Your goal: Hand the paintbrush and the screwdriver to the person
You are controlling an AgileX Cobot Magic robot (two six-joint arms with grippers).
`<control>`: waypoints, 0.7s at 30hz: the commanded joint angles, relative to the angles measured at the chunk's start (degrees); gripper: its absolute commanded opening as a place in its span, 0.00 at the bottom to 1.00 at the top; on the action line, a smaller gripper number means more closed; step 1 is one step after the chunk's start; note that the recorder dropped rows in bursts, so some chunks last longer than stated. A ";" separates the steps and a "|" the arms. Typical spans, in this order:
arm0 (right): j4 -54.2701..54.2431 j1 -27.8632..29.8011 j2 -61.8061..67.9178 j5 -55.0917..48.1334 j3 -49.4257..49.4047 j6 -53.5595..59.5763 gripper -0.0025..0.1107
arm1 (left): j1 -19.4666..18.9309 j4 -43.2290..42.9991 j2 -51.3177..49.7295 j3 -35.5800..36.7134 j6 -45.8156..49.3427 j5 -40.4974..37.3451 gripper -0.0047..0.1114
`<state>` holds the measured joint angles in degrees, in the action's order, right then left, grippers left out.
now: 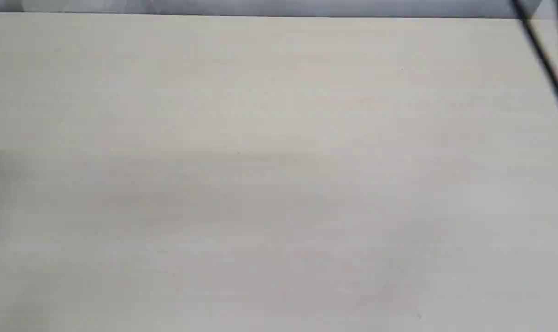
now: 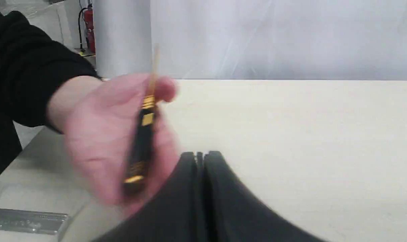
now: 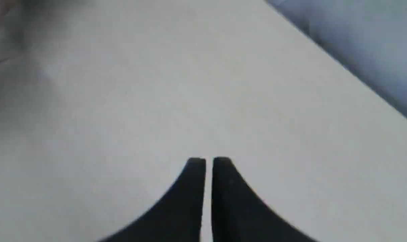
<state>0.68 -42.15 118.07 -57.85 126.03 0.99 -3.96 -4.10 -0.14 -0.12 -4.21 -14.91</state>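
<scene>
In the left wrist view the person's hand (image 2: 99, 134) holds the screwdriver (image 2: 141, 141), black handle with gold collar and end cap, its shaft pointing up. My left gripper (image 2: 201, 155) is shut and empty, just beside that hand and apart from the screwdriver. My right gripper (image 3: 205, 161) hovers over bare table with its fingers nearly together and nothing between them. The paintbrush is out of view. The exterior view shows mostly the pale table (image 1: 260, 161); neither gripper appears there.
A black sleeve (image 2: 18, 67) covers the person's arm. A metal bracket (image 2: 25, 222) lies at the table's corner. A red fire extinguisher (image 2: 89, 30) stands on the floor behind. A black cable (image 1: 546, 64) crosses the exterior view's upper right.
</scene>
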 commanded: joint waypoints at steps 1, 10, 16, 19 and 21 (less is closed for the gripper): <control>-0.28 2.13 -7.90 0.59 -4.82 0.57 0.06 | 0.32 0.25 0.14 0.12 -0.12 0.63 0.04; 1.46 2.32 -40.31 28.34 -45.64 1.07 0.06 | 0.32 0.25 0.14 0.12 -0.12 0.63 0.04; -1.61 2.04 -60.99 30.22 -67.40 -3.39 0.06 | 0.32 0.16 0.14 0.12 -0.12 0.74 0.04; 2.54 2.04 -69.67 32.56 -73.06 -2.71 0.06 | 0.32 0.04 0.14 0.12 -0.12 0.62 0.04; 3.19 2.04 -74.93 31.08 -75.19 -3.15 0.06 | 0.32 0.04 0.14 0.12 -0.12 0.62 0.04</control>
<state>2.52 -40.17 47.00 -27.56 52.80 -1.95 -3.96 -4.10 -0.14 -0.12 -4.21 -14.91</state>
